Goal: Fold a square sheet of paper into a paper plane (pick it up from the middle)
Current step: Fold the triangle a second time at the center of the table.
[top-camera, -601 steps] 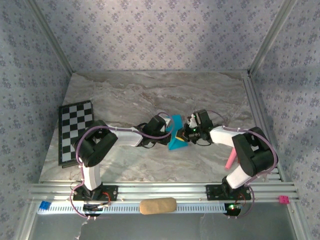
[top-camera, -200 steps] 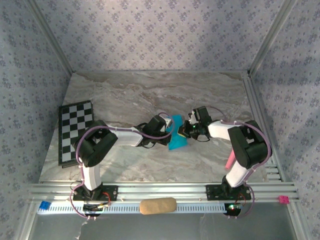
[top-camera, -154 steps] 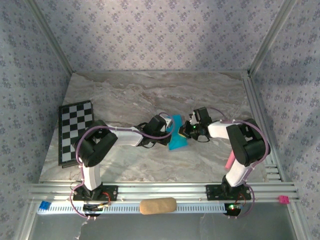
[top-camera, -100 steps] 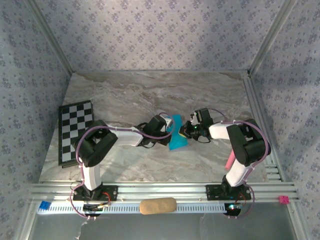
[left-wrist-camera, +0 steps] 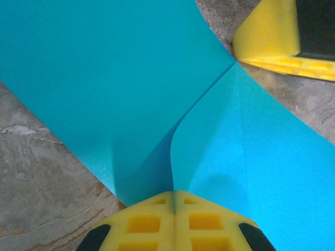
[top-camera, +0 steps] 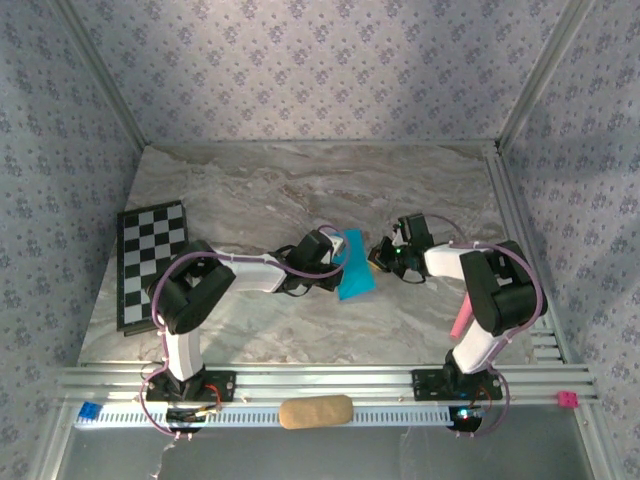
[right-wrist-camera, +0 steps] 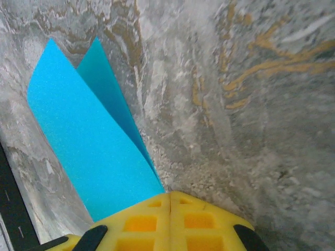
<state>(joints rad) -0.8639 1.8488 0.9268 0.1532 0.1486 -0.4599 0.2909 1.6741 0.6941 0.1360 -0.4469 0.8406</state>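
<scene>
The square sheet of paper (top-camera: 356, 272) is bright turquoise and creased, lying mid-table between my two grippers. My left gripper (top-camera: 338, 264) is shut on its left edge. In the left wrist view, the paper (left-wrist-camera: 104, 78) runs into the seam of the closed yellow jaws of the left gripper (left-wrist-camera: 174, 194), and one flap bows up. My right gripper (top-camera: 379, 258) is shut, its tip at the paper's right edge. In the right wrist view, the paper (right-wrist-camera: 89, 146) ends just left of the right gripper (right-wrist-camera: 170, 194), with nothing in the seam. A right fingertip (left-wrist-camera: 272, 36) touches the paper's corner.
A black-and-white checkered board (top-camera: 150, 262) lies at the left edge of the table. A pink stick (top-camera: 461, 320) lies by the right arm's base. A tan oblong block (top-camera: 315, 411) rests on the front rail. Metal rails run along the right side.
My right gripper has drawn back a little to the right, off the paper and onto its edge. The left gripper keeps its hold and has not moved.
</scene>
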